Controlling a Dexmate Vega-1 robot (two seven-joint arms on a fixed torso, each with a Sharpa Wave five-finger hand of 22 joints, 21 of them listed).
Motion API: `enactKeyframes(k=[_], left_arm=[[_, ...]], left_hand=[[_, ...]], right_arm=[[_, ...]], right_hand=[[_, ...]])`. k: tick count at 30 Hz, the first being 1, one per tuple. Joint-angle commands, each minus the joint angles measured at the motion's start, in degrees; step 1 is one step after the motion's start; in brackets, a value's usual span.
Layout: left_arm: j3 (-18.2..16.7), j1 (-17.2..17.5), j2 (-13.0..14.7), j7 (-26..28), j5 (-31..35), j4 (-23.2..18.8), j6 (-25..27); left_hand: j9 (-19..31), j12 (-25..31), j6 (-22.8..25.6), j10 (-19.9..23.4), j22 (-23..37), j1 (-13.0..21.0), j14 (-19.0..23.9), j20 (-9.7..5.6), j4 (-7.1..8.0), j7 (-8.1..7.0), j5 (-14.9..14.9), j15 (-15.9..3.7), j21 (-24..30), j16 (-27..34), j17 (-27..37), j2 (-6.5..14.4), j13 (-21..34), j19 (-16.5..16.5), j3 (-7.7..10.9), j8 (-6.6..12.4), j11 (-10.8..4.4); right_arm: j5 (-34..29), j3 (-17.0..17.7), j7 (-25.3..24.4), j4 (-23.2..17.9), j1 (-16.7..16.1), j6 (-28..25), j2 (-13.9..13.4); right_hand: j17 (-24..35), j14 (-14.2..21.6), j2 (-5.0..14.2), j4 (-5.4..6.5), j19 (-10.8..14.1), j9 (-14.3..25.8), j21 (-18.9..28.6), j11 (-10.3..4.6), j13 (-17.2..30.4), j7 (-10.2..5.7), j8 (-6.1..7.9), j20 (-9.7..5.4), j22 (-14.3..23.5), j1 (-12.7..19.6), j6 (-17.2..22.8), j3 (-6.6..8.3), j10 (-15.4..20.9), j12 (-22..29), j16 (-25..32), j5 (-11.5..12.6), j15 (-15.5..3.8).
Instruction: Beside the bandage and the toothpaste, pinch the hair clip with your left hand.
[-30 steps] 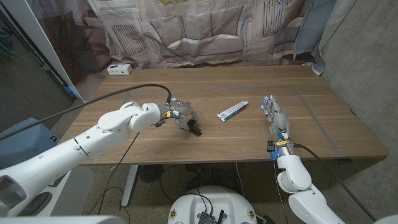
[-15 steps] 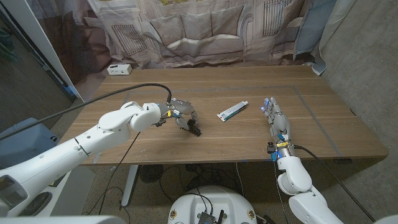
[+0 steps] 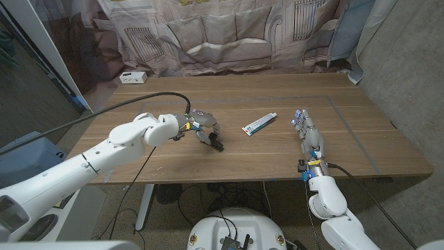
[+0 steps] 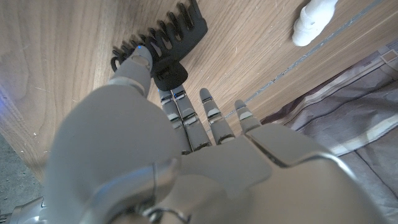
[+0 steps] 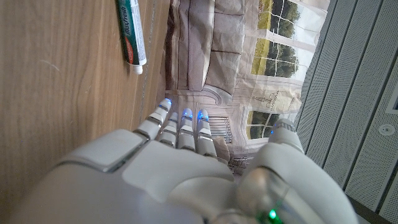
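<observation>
The black hair clip (image 3: 218, 144) lies on the wooden table (image 3: 347, 146) left of centre, its teeth (image 4: 165, 34) spread across the wood. My left hand (image 3: 203, 130) is bent down over it, and thumb and a fingertip (image 4: 140, 60) pinch the clip's handle end (image 4: 169, 73). The white and green toothpaste tube (image 3: 259, 123) lies just to the right of the clip; its white cap (image 4: 313, 17) and its body (image 5: 130, 31) are also in the wrist views. My right hand (image 3: 307, 132) hovers edge-down above the table's right front, fingers straight, holding nothing. I see no bandage.
A small white box (image 3: 132, 77) sits at the table's far left corner. A black cable (image 3: 125, 105) arcs over my left arm. A printed curtain (image 3: 229, 35) hangs behind the table.
</observation>
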Motion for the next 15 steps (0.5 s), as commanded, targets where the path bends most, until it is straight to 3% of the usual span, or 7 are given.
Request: enactKeyframes(k=[1,15], left_arm=[[-1.6,0.7,1.1,1.6,-0.7,-1.1,0.3],[-4.0,2.6,2.7,3.7,-1.5,-3.3,1.2]], left_hand=[[0.3,0.6,0.8,2.3,0.1,0.8,0.6,0.05,0.1,0.16,-0.1,-2.28,0.2,0.5,0.2,1.1,0.4,0.4,-0.21,0.22,-1.75],[0.4,0.6,1.3,3.0,0.1,0.8,1.2,0.06,0.08,-0.03,-0.1,-2.43,-0.1,0.3,0.1,0.8,1.3,0.5,-0.53,0.23,-2.09]], right_arm=[[-1.0,-0.1,-0.8,-0.6,0.0,0.2,0.6],[-1.0,-0.5,-0.1,0.1,1.3,0.1,0.7]], right_hand=[[0.2,0.0,0.32,-0.14,0.0,0.2,0.1,0.03,0.2,-0.3,-0.1,0.45,0.2,-0.3,0.4,0.11,0.6,0.0,0.4,0.0,0.19],[0.2,0.1,0.33,-0.18,0.0,0.2,0.1,-0.03,0.2,-0.42,-0.1,0.47,0.2,-0.4,0.4,0.12,0.7,0.0,0.4,0.0,0.11]])
